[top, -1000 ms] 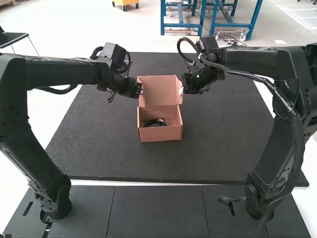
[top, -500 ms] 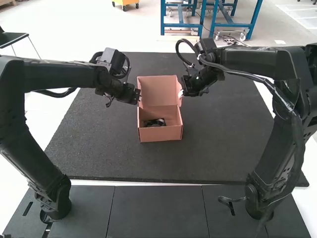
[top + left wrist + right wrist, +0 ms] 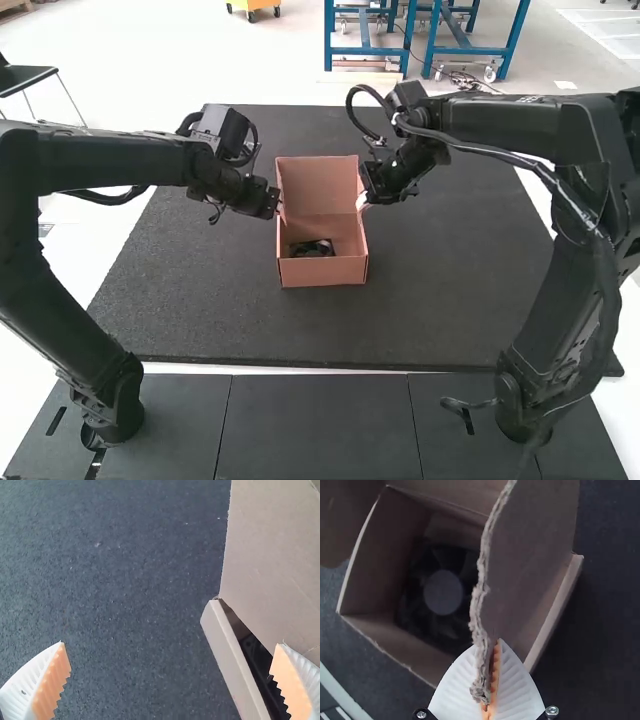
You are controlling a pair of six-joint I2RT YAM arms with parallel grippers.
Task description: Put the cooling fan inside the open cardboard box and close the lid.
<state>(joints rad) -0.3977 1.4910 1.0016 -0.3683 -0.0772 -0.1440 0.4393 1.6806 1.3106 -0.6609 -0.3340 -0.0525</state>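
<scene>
- Two grippers flank the upright lid (image 3: pixel 318 185) of the cardboard box (image 3: pixel 322 268) at the middle of the high frame. The cooling fan (image 3: pixel 440 592) already lies flat on the box floor, so I judge the step in hand to be the closing.
- The right gripper (image 3: pixel 368 190) is clamped on the rough-edged side flap (image 3: pixel 530 555) at the lid's right edge. It would do best to swing the flap forward and down in an arc about the rear hinge, since a straight pull could drag or tip the light box.
- The left gripper (image 3: pixel 272 200) sits just beside the lid's left edge, fingers wide apart and holding nothing. It seems clear of the cardboard, though contact is hard to judge from here. It could push the lid's left side or steady the wall.
- The flap in the grip has to tuck inside the right wall and may catch on the rim.
- A dark mat (image 3: pixel 180 260) carries the box. The left gripper's own fingers, low by the box corner, may block the lid's left side as it comes down.
</scene>
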